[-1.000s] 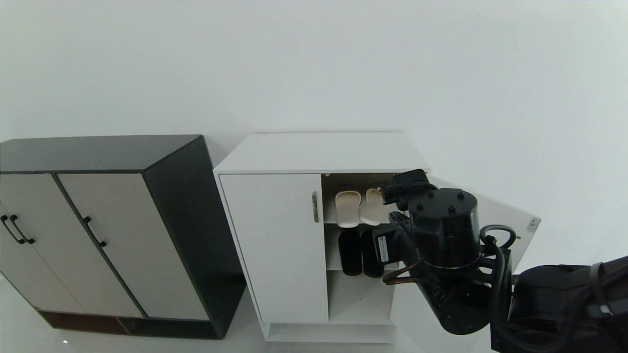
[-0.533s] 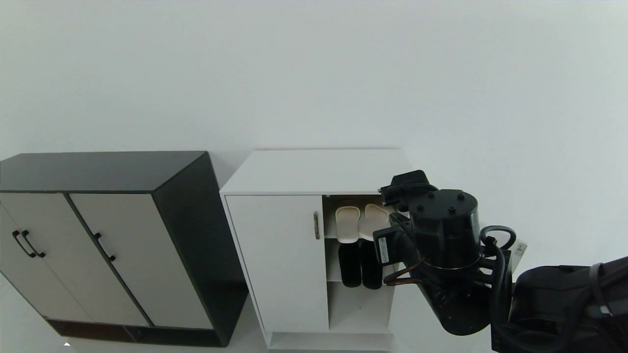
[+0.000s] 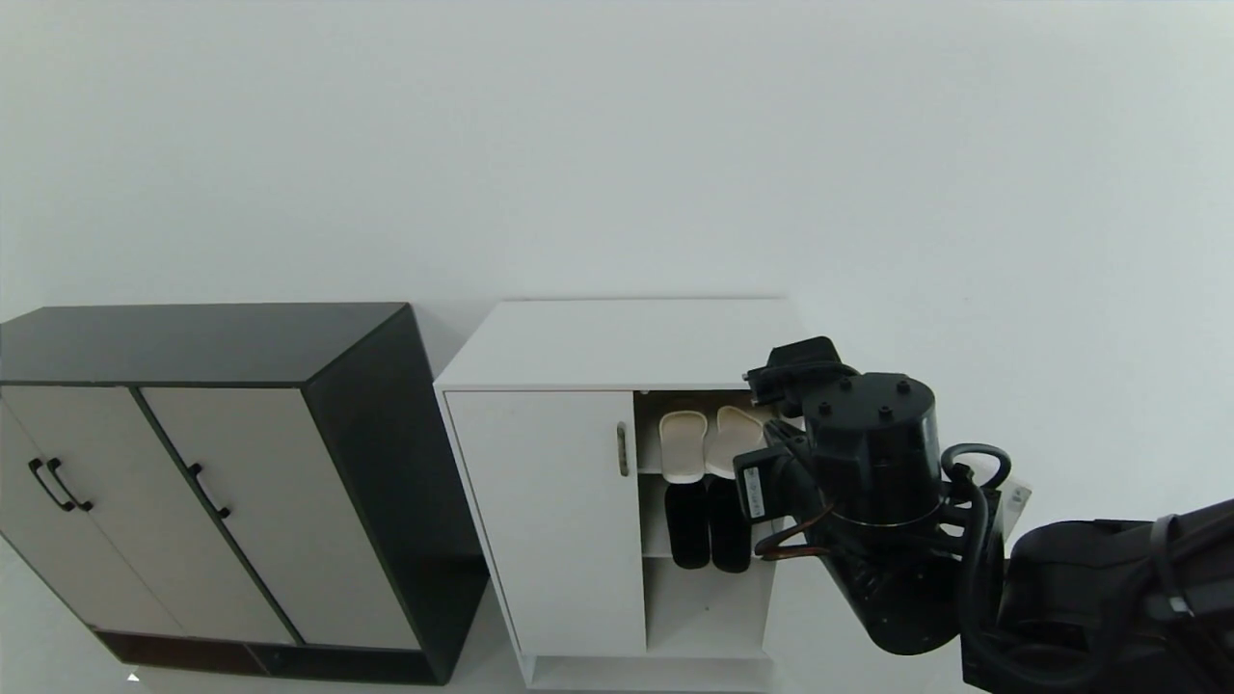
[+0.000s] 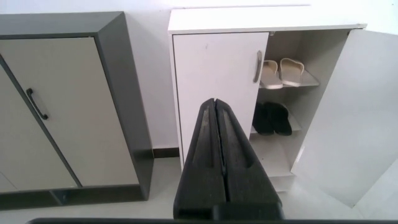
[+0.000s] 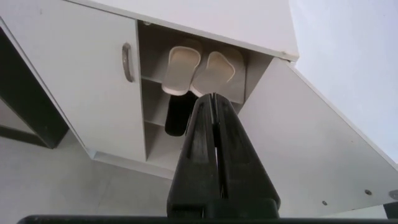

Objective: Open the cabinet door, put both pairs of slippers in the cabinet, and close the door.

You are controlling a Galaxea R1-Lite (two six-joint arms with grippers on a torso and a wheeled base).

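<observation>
The white cabinet (image 3: 617,342) stands against the wall with its left door (image 3: 549,511) closed and its right door (image 5: 311,143) swung open. A white pair of slippers (image 3: 701,439) lies on the top shelf, and a black pair (image 3: 709,520) lies on the shelf below. My right arm (image 3: 868,482) hangs in front of the opening's right side and hides most of the open door. My right gripper (image 5: 213,98) is shut on nothing and points at the shelves from a short way off. Farther back, my left gripper (image 4: 215,102) is also shut and holds nothing, facing the closed door.
A dark cabinet (image 3: 193,463) with three beige doors stands directly left of the white one. The white cabinet's bottom compartment (image 3: 709,602) holds nothing. The open door (image 4: 354,112) juts out over the pale floor to the right.
The whole head picture has shifted: both cabinets sit lower and look a little smaller, so the camera has moved. The slippers lie as before. My right arm keeps its place in the picture.
</observation>
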